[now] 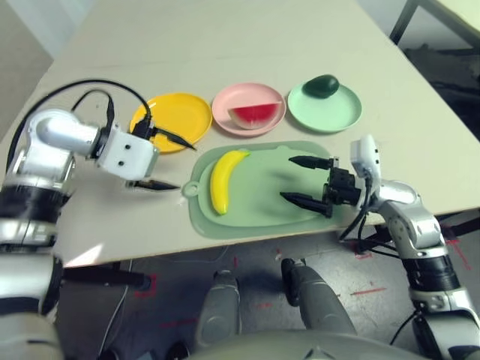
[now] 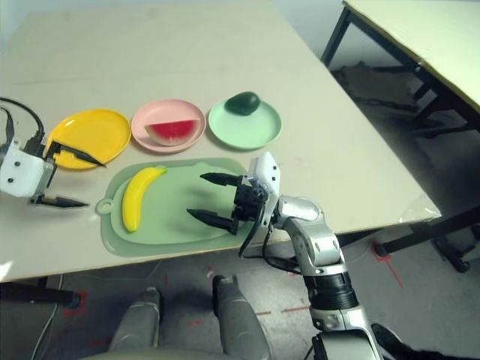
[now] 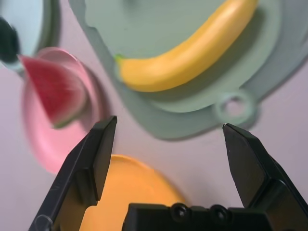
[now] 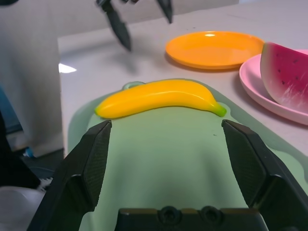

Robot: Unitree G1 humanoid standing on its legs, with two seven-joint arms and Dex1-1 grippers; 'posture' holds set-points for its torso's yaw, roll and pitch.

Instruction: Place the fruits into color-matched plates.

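Counter (image 1: 225,45) first: a pale top carrying everything, with the green mat (image 1: 259,210) near its front edge. Beyond the mat, at 12 o'clock, sit 3 plates in a row: yellow plate (image 1: 174,116) on the robot's left and bare, pink plate (image 1: 247,101) in the middle holding the watermelon wedge (image 1: 255,115), mint plate (image 1: 334,111) on the right holding the avocado (image 1: 322,85). So 2 fruits look sorted already. The banana (image 1: 225,180) is the 1 left, lying crosswise on the mat's left half, with the yellow plate at about 11 o'clock from it.

Right claw (image 1: 307,182) hovers low over the mat's right half, pointing at 9 o'clock toward the banana, fingers spread wide with nothing between them. Left claw (image 1: 161,161) hangs just off the mat's left edge, between the yellow plate and the banana, also spread and empty.

Risks, as I judge them: both claws flank the same fruit, so a joint reach could make them collide. The banana is smooth and curved, so a pinch across its bend may let it roll or squirt out. Pushing it sideways could drag the mat. The wrist pictures are soft, so how near the fingers sit to the mat is probably close but uncertain.
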